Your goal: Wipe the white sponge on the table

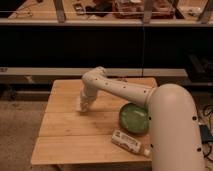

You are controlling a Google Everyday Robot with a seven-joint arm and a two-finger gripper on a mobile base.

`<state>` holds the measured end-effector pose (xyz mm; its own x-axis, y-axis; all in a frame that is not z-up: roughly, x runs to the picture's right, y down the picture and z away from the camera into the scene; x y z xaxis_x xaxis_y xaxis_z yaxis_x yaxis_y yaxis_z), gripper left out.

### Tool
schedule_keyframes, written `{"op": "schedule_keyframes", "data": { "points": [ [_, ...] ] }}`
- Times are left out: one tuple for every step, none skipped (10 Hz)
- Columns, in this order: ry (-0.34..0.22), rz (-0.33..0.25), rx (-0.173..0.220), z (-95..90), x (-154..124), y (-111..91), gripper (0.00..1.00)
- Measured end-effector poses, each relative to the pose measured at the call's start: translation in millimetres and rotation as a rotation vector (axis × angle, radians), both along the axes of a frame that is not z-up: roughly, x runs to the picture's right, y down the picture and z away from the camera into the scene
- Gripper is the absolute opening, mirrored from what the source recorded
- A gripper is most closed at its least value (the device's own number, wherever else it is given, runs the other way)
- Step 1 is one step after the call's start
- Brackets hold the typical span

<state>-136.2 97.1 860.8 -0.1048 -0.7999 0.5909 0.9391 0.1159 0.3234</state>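
White arm reaches from lower right of frame up and left across wooden worktop (65,140). End effector (83,105) just above worktop surface, left of centre, fingers closed. Pale patch at its tip, likely white sponge (80,106), held above planks; edges hard to make out. Green bowl (134,118) right of centre, partly behind arm. White tube (127,142) lying near front edge, just below bowl.

Gripper (83,106) above table (65,140) left of bowl (134,119); tube (127,142) before bowl.
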Motion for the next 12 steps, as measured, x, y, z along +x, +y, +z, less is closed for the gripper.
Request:
{"op": "schedule_keyframes", "data": {
  "points": [
    [-0.029, -0.027, 0.004, -14.1, -9, 11, 0.0],
    [-0.056, -0.059, 0.004, -28.7, -15, 26, 0.0],
    [-0.073, -0.081, 0.001, -41.8, -18, 42, 0.0],
    [-0.082, -0.095, 0.0, -51.7, -18, 53, 0.0],
    [-0.091, -0.105, -0.002, -61.7, -17, 63, 0.0],
    [-0.097, -0.112, -0.006, -71.3, -14, 74, 0.0],
    [-0.099, -0.111, -0.014, -79.6, -9, 84, 0.0],
    [-0.097, -0.11, -0.026, -85.7, -2, 94, 0.0],
    [-0.089, -0.111, -0.044, -91.3, 7, 107, 0.0],
    [-0.072, -0.11, -0.07, -96.5, 22, 125, 0.0],
    [-0.058, -0.105, -0.084, -97.3, 32, 134, 0.0],
    [-0.034, -0.092, -0.099, -95.6, 44, 142, 0.0]
  ]
}}
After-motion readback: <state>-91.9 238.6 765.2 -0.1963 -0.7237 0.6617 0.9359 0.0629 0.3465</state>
